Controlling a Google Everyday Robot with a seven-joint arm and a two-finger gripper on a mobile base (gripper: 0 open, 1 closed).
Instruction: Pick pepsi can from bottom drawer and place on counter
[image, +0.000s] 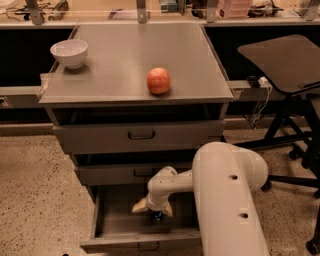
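Just below claw (153, 209), pepsi can (157, 217).

one high view from behind the arm (225, 190), looking down at counter (125, 55); hand (154, 210) in bottom drawer (117, 220).

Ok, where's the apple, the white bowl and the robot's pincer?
apple (158, 81): camera view, middle of its red skin, on the counter (125, 60).
white bowl (69, 52): camera view, its outer side, at the left edge of the counter.
pincer (153, 210): camera view, its middle, down inside the open bottom drawer (115, 220).
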